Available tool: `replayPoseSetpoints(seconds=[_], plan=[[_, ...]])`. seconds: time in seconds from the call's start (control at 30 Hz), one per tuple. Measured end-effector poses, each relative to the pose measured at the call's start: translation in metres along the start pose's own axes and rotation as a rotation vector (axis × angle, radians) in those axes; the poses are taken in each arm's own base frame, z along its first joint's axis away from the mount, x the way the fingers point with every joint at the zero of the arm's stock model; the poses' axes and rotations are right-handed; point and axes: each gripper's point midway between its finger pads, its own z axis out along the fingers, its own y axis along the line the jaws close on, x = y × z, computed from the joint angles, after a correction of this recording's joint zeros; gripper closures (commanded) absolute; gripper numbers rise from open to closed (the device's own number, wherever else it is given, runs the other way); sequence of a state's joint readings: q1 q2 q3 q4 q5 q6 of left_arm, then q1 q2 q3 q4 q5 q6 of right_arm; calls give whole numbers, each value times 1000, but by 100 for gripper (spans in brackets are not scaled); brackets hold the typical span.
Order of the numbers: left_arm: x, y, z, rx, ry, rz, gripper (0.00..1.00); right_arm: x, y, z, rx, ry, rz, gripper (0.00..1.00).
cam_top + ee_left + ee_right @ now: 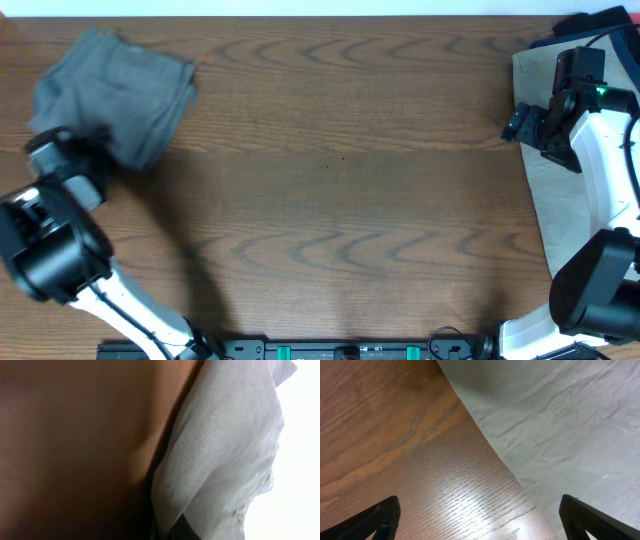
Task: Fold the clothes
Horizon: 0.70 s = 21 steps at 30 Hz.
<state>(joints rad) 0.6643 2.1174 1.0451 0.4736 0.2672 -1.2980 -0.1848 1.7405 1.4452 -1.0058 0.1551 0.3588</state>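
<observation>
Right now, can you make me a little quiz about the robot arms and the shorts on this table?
1. True or false: the grey shorts are spread out flat and neatly folded.
2. In the overhead view, which corner of the table has the dark navy shorts? A) top right B) bottom left C) top left
3. Fill in: the right gripper, at the edge of the beige shorts, has its jaws ____.

Key: 1 true, they are folded and lie flat; 2 A; 3 open.
</observation>
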Motion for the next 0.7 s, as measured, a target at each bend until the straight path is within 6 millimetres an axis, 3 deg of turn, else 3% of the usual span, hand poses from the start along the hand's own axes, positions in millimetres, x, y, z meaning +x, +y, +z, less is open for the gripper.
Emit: replayPoseSetpoints(seconds=[0.1, 0.17, 0.33, 0.47, 0.7], plan=[[-40, 8, -8, 0, -47, -55, 94, 0, 0, 0, 0, 0, 0, 1], [-56, 12, -13, -1, -68, -77, 94, 0, 0, 0, 0, 0, 0, 1], [-62, 11, -14, 9, -88, -81, 90, 0, 0, 0, 0, 0, 0, 1], [-48, 3, -8, 35, -90, -49, 90, 0, 0, 0, 0, 0, 0, 1], [28, -17, 10, 58, 3, 191, 92, 0, 0, 0, 0, 0, 0, 1]])
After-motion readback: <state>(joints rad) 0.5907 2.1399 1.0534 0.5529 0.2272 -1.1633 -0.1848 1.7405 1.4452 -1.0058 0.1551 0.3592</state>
